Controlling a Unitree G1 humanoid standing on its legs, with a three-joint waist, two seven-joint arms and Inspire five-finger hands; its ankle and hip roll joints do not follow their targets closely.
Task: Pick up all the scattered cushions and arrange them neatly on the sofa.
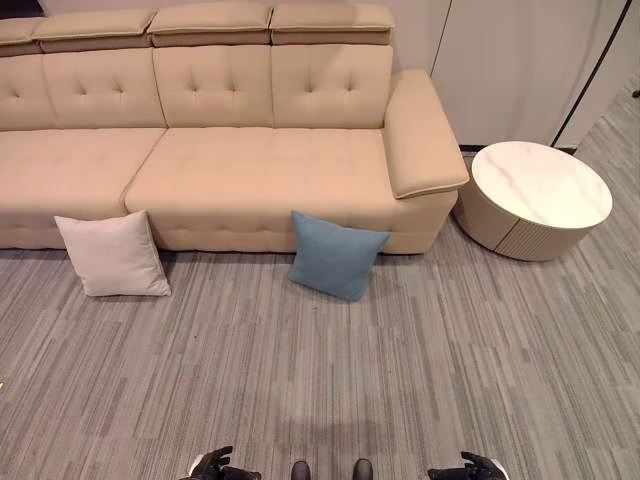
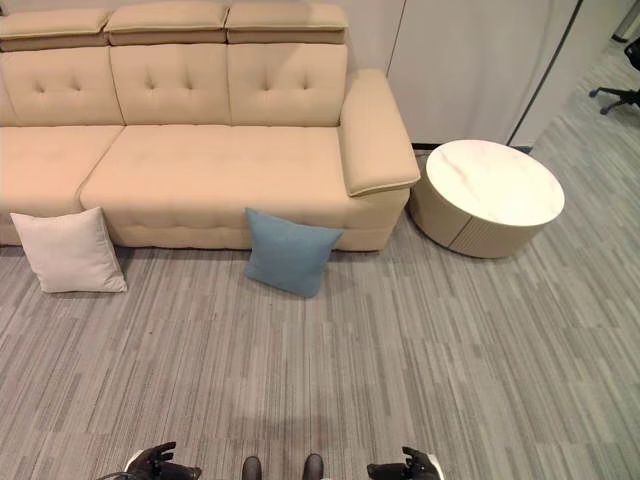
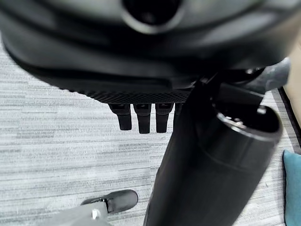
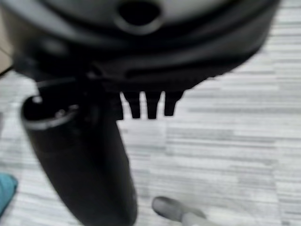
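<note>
Left hand (image 1: 212,466): seen at the bottom edge, fingers relaxed, nothing held.
Right hand (image 1: 472,468): seen at the bottom edge, likewise loose and empty.
Progress: judged not begun; both cushions left on the floor.
Blue cushion (image 1: 334,256): centre frame, leaned against the sofa (image 1: 230,175) front.
Cream cushion (image 1: 112,254): left of centre, propped likewise, plump and square.

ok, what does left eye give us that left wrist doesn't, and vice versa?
Left eye: the sofa, the white cushion on the floor against its front, the round table. Left wrist: a close look at straight fingers holding nothing. Both: the left hand, the blue cushion and the grey floor.
</note>
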